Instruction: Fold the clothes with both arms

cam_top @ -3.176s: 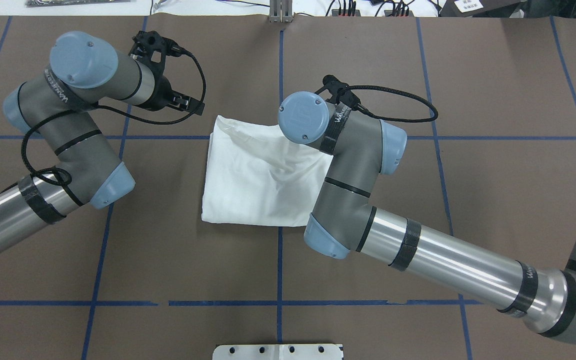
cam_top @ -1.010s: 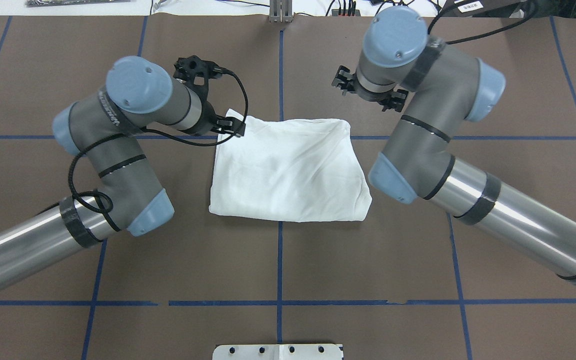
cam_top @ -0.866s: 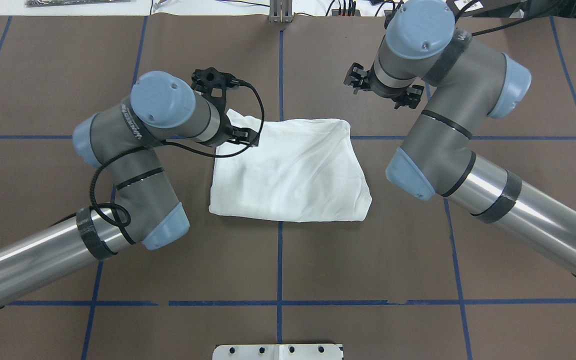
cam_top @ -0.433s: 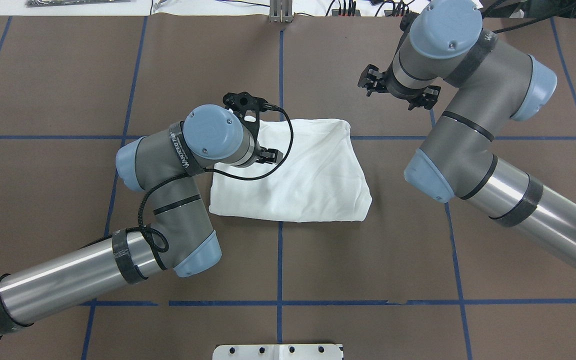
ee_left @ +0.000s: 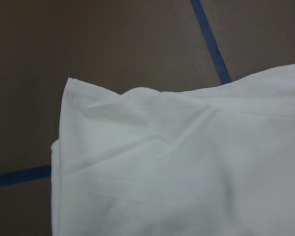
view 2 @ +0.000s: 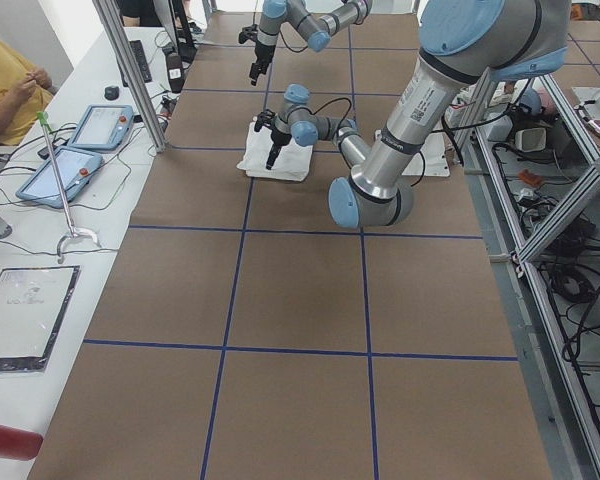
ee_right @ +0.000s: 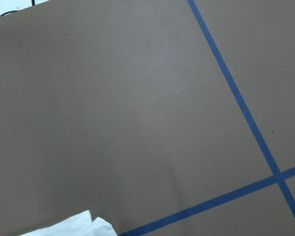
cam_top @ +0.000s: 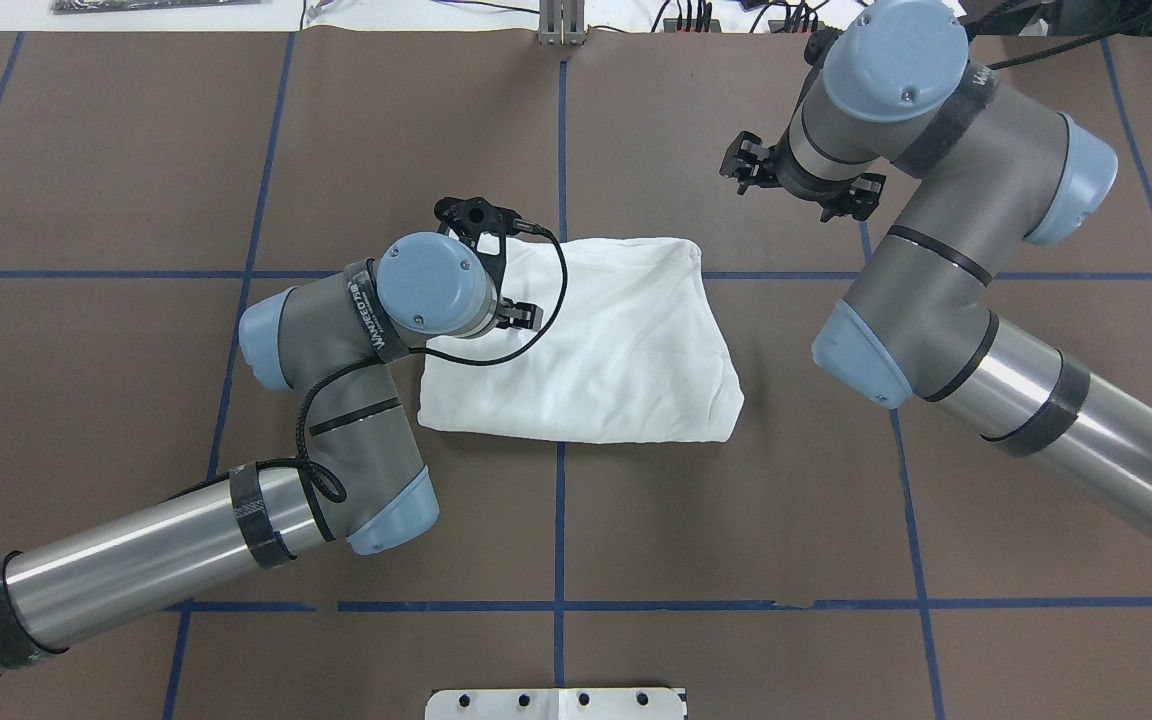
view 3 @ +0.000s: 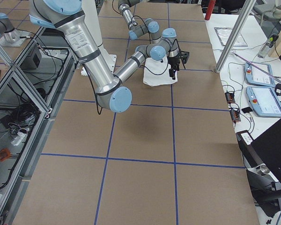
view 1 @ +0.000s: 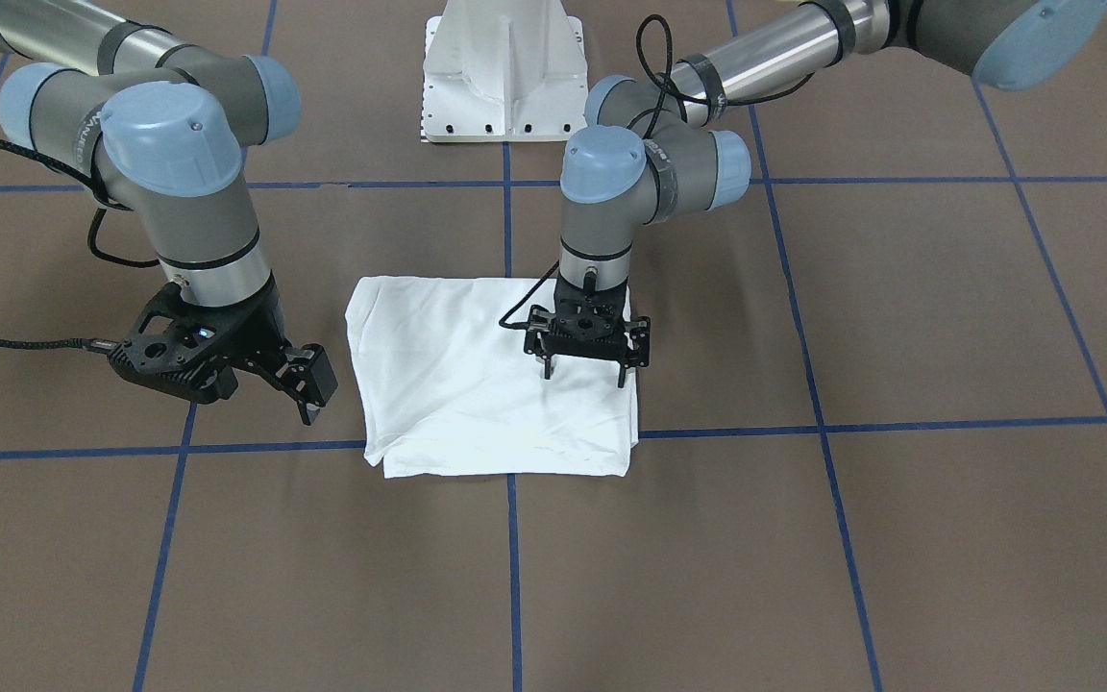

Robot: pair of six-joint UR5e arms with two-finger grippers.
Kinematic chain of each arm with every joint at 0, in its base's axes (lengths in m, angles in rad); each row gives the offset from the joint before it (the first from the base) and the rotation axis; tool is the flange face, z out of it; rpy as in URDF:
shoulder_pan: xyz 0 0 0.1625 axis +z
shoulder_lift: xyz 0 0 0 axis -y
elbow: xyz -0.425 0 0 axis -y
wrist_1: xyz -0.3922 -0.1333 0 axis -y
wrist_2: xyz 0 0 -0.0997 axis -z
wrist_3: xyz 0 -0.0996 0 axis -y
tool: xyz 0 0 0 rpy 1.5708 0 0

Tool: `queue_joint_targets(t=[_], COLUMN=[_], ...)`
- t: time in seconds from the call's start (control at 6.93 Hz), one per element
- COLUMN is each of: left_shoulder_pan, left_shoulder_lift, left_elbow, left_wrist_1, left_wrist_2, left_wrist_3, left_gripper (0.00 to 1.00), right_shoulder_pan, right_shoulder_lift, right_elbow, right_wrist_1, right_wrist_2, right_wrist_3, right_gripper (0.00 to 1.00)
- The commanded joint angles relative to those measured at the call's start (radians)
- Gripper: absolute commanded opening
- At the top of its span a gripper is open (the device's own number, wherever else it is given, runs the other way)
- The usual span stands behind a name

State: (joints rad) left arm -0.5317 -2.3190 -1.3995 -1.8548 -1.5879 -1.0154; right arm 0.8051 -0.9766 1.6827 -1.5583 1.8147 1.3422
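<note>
The white shirt lies folded into a rough rectangle at the table's middle. My left gripper hangs open just above the far-left part of the shirt, fingers pointing down, nothing between them. In the left wrist view a folded corner of the shirt fills the lower part of the frame. My right gripper hovers over bare table beside the shirt's right edge, apart from the cloth, looking open and empty. Only a scrap of the shirt shows at the bottom of the right wrist view.
Blue tape lines grid the brown table cover. The white pedestal base stands at the robot's side of the table. A side bench with tablets and a seated person lies beyond the far edge.
The right arm let go of the shirt and pulled away to the far right. The left arm swung in over the shirt's far-left corner. The shirt now lies flatter.
</note>
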Motion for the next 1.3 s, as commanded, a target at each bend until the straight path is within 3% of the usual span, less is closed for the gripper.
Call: queue_joint_targets(t=[0.0,0.43,0.58,0.87,1.15], left_shoulder_pan=[-0.077,-0.16,-0.18,-0.267,-0.373], left_shoulder_lift=[0.039,0.109,0.11,0.235,0.422], left_elbow=[0.008,-0.007,-0.063,-0.267,-0.483], left_wrist_1=[-0.001,-0.014,-0.014,-0.003,0.073], left_wrist_2=[0.019,0.019,-0.012,-0.188,-0.271], left_wrist_3=[0.006,0.126,0.162,0.291,0.509], left_gripper=[1.0,1.0,1.0,1.0,1.0], right_shoulder_pan=[-0.007,-0.029,-0.029,0.026,0.206], right_shoulder_lift=[-0.002,-0.005,-0.005,-0.033,-0.155], right_elbow=[0.0,0.0,0.0,0.003,0.002], right_wrist_1=[0.001,0.004,0.004,-0.005,0.004], right_wrist_2=[-0.009,-0.038,-0.034,0.024,0.166], right_wrist_3=[0.005,0.012,0.008,-0.064,-0.429], right_gripper=[1.0,1.0,1.0,1.0,1.0])
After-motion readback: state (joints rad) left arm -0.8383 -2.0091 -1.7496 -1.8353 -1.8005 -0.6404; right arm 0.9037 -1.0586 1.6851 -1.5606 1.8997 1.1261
